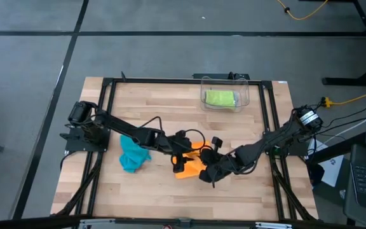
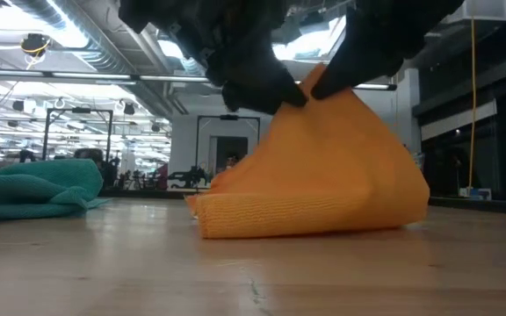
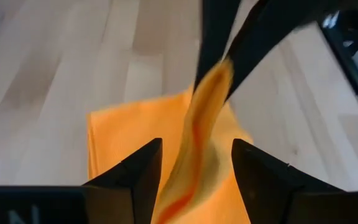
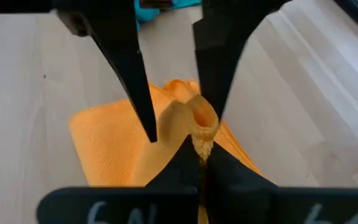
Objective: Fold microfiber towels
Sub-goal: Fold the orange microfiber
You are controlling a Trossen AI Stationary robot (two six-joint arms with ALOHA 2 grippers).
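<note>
Soft orange microfiber towel [image 1: 192,166] lies right of the crumpled teal towel [image 1: 133,154], one edge peaked up, lower layers flat. Right gripper [image 4: 199,154] pinches that peak shut; left gripper [image 3: 196,163] stands released astride it. Advice: carry the fold across low, keeping edges aligned.

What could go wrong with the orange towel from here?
The right gripper alone pinches a raised peak of the orange towel, so the fold may sag or twist. The left gripper stands open around that ridge and could snag it on withdrawal. The teal towel lies crumpled close beside the left arm, which could drag it.
</note>
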